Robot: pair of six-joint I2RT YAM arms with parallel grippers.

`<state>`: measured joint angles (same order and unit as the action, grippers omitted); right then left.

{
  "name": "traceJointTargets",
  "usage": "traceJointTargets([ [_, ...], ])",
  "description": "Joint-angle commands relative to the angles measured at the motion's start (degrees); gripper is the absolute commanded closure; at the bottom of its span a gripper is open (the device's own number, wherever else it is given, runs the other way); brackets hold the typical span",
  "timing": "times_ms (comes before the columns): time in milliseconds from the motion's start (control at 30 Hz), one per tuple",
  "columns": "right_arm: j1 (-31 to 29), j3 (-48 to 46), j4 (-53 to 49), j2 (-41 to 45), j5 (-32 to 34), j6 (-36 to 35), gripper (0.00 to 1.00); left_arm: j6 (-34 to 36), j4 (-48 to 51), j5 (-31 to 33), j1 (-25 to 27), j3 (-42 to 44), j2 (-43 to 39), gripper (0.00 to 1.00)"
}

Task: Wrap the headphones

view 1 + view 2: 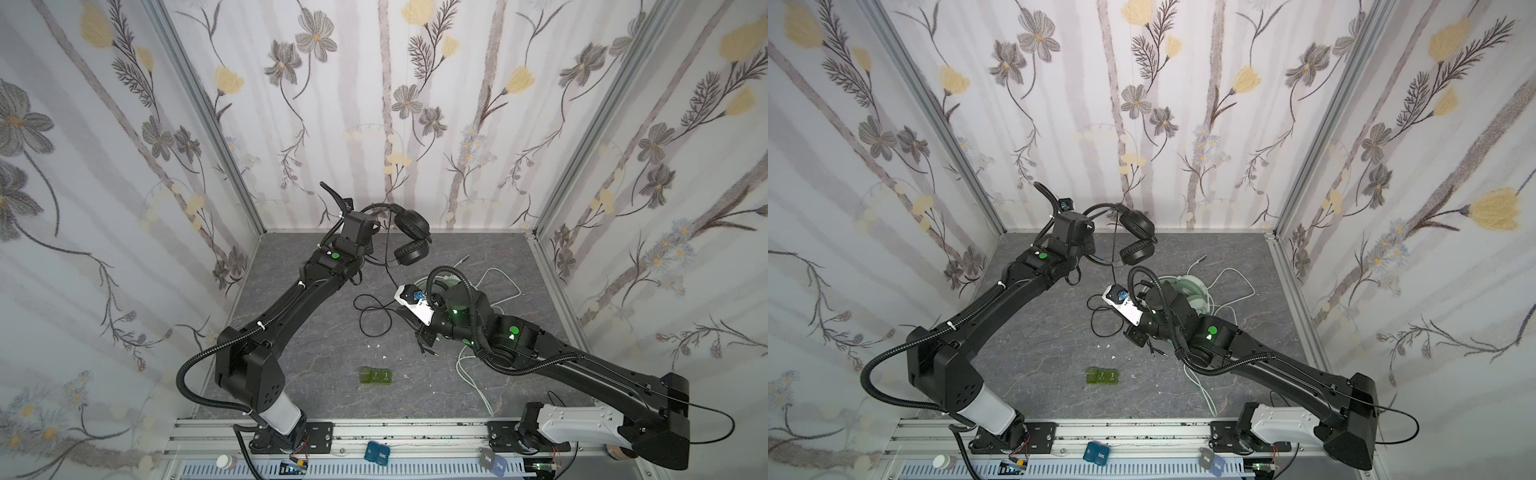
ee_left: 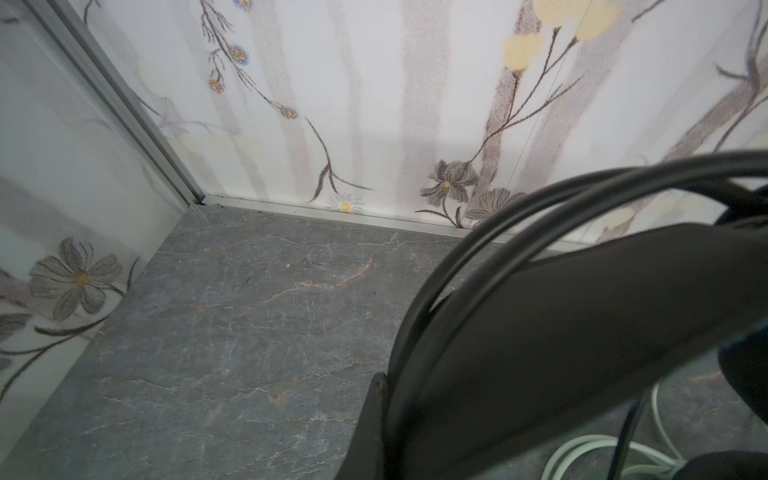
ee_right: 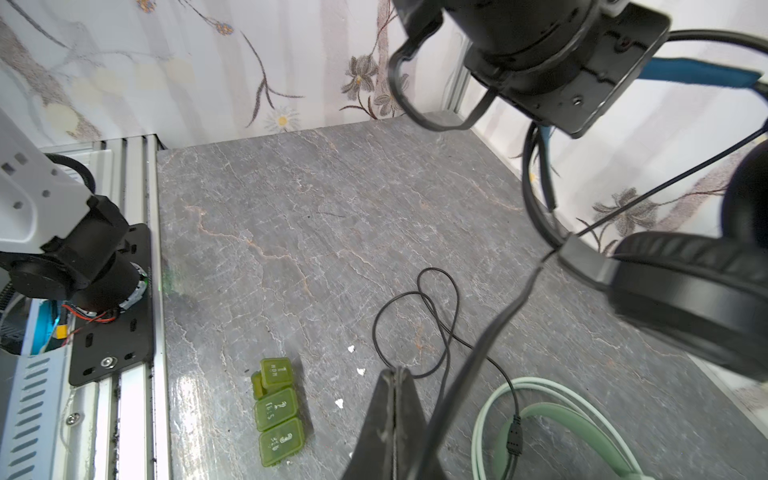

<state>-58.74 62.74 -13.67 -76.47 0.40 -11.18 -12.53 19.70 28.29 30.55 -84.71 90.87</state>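
My left gripper [image 1: 374, 224] holds the black headphones [image 1: 411, 237] in the air near the back wall, shut on the headband [image 2: 582, 332]. The ear cups [image 1: 1136, 239] hang down, and the blue inner band [image 3: 698, 77] shows in the right wrist view. The black cable [image 3: 490, 324] runs fairly straight from an ear cup down past my right gripper [image 3: 395, 372], whose jaws are shut tip to tip. The cable lies along one finger's outer side, and more of it loops on the table [image 1: 374, 320]. The mint-green headphones [image 1: 1192, 291] lie behind my right arm.
The whitish-green cable [image 1: 503, 291] sprawls across the right of the grey table. A green pill box [image 1: 376, 376] sits front centre with small white scraps [image 1: 384, 357] nearby. Blue cases [image 1: 377, 453] rest on the front rail. Patterned walls close three sides.
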Motion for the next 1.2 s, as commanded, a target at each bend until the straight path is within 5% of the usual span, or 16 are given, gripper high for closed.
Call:
traceJointTargets([
  [0, 1.29, 1.92, -2.13, 0.67, 1.35, -2.63, 1.00, 12.52, -9.15, 2.16, 0.83, 4.38, -2.99, 1.00],
  [367, 4.25, 9.24, -9.51, -1.12, 4.65, -10.16, 1.00, 31.27, -6.53, -7.05, 3.00, 12.12, -10.04, 1.00],
  [733, 2.48, 12.23, -5.20, -2.29, 3.04, -5.22, 1.00, 33.64, -8.19, -1.14, 8.84, 12.17, -8.68, 1.00],
  [1167, 2.84, 10.23, -6.66, 1.14, 9.40, -1.59, 1.00, 40.81, -13.74, 6.69, 10.21, 15.16, -11.55, 1.00],
])
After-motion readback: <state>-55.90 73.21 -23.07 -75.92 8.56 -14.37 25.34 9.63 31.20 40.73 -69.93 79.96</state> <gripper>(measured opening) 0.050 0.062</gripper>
